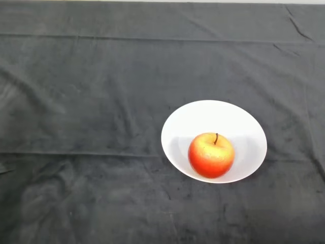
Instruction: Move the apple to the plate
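Note:
A red and yellow apple [210, 155] with a dark stem stands upright on a white round plate [213, 116], in the plate's near part. The plate lies right of the middle of the table.
A dark grey cloth [91, 101] with folds and creases covers the whole table. A pale strip of the table's far edge [162, 1] shows at the top.

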Controlling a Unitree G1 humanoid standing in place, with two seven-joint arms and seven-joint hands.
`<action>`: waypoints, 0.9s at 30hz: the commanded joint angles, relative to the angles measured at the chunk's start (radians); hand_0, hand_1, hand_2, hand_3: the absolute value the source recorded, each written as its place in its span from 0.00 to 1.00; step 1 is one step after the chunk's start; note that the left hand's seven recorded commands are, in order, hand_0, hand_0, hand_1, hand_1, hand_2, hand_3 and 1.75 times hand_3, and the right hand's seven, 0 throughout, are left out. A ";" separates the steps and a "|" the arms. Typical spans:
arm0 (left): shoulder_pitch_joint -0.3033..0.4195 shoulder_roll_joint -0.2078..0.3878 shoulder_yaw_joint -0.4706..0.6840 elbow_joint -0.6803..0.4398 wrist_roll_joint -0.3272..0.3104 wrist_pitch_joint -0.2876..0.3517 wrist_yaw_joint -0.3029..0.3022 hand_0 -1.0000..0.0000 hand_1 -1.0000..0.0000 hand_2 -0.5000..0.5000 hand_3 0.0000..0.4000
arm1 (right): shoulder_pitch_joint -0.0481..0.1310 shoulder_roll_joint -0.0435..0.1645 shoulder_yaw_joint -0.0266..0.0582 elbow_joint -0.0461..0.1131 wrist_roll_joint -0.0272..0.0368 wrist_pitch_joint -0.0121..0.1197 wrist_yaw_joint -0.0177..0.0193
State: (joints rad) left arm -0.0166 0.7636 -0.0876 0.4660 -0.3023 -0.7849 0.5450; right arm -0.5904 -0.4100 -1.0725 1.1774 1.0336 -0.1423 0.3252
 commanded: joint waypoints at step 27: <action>-0.055 -0.017 0.426 0.544 -0.314 -0.124 -0.300 1.00 1.00 0.50 0.00 | 0.002 -0.040 -0.0119 0.003 -0.0011 -0.004 0.0055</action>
State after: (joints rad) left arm -0.0390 0.7548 0.3010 0.9841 -0.6067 -0.8859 0.2468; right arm -0.5905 -0.4100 -1.0727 1.1775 1.0336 -0.1423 0.3252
